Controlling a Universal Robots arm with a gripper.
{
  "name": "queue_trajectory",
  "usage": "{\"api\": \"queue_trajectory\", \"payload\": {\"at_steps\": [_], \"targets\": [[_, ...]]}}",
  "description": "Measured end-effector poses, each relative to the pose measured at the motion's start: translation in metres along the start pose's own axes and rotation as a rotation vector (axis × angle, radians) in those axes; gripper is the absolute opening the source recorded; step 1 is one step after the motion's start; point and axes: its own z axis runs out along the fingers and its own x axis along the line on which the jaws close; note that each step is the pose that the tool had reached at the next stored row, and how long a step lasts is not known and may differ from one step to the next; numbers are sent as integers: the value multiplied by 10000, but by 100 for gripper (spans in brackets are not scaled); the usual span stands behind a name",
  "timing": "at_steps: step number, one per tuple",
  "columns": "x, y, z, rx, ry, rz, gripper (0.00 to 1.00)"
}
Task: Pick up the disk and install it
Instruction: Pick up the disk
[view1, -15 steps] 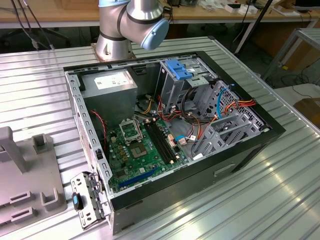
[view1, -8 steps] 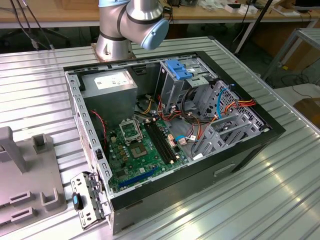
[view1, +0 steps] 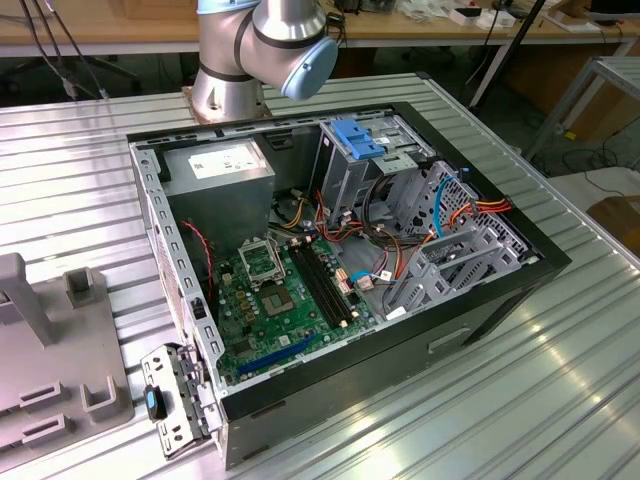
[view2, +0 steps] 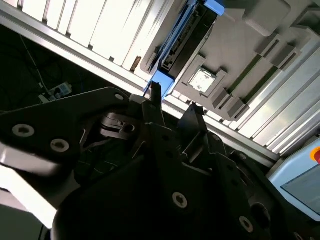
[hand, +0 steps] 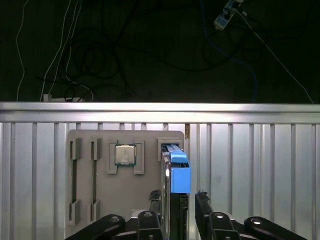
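Blue-framed, the disk (hand: 180, 172) stands on edge in the grey holder (hand: 107, 200), outside the case (view1: 380, 355), below the opening fingers of the gripper (hand: 176, 205), so pick-up is still to come, and closing calls for square contact on its flat sides.

Harsh glare on the ribbed metal table (view2: 75, 25), darkness beyond, end effector (view2: 174, 100) in deep shadow.

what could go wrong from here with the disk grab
The slightly open hand is above the disk, which stands on edge in the holder; an off-centre grip could tilt or jam it. The chip sits close beside it and could get knocked. Cables crowd the case and could snag it.
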Motion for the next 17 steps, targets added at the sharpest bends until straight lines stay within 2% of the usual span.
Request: {"api": "queue_trajectory", "payload": {"at_steps": [1,3,4,9,11,14,17], "targets": [[0,0,0,0,0,-1,48],[0,0,0,0,0,-2,48],[0,0,0,0,-1,-2,55],[0,0,7,5,9,-3,55],[1,0,32,19,12,-3,55],[2,3,141,23,13,-2,55],[4,5,196,25,13,0,55]]}}
